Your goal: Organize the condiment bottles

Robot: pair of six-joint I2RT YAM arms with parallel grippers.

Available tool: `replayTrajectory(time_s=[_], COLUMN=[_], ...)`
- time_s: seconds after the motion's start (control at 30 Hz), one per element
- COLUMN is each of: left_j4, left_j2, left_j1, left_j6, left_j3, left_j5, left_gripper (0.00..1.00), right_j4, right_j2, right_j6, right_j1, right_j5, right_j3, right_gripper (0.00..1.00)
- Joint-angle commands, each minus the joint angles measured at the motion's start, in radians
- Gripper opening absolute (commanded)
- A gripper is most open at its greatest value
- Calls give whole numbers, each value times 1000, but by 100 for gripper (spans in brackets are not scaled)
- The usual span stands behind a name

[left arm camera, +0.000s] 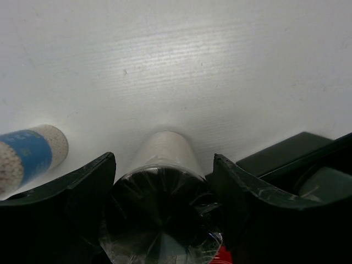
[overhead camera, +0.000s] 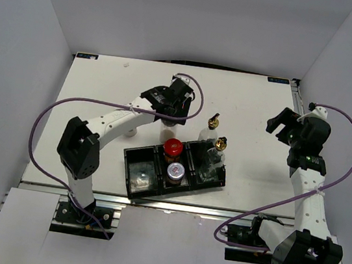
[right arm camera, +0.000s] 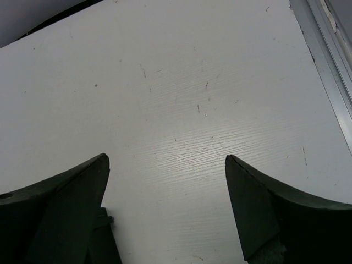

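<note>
— Why is the left gripper (left arm camera: 163, 159) low, just beyond the tray (overhead camera: 128, 158)?
— A shaker (left arm camera: 165, 212) stands upright between its fingers, outside the tray. Taking it by the sides should keep it upright for a lift.
— The grip?
— Jaws drawn in, both touching its sides. Another shaker (left arm camera: 30, 157) stands just left.
— The right gripper (right arm camera: 166, 158)?
— Spread wide, holding nothing, above the table (right arm camera: 181, 82).

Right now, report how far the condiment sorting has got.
Done: the tray holds the red-lidded jar, a silver-lidded shaker and both glass bottles. In hand: the left pincer brackets a second shaker behind the tray; firm grip unconfirmed. To do: that shaker and a blue-labelled shaker standing upright. The right pincer is open.
</note>
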Motion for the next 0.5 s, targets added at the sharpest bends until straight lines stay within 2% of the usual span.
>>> replayTrajectory(time_s=[0.0,0.17,0.37,0.47], left_j4=[-3,-75,-161,-192], left_j2=[-111,-166,-359,-450], left_j1=[0,2,0,0], left_j6=[-16,-88,-203,-223], left_j3=[110,129,30,-31], left_j5=[-103,-203,-261,-218], left_gripper=[12,2,2,5], right_j4=[49,52,58,58], right_j2=[4,-1,11,28], right_j6=[-18,-23,-23,-21], right_j1=[-5,-5,-5,-5], right_j5=[-8,-11,-37,-49], right_j3=[-1,-3,2,3], right_gripper=[89,90,89,89])
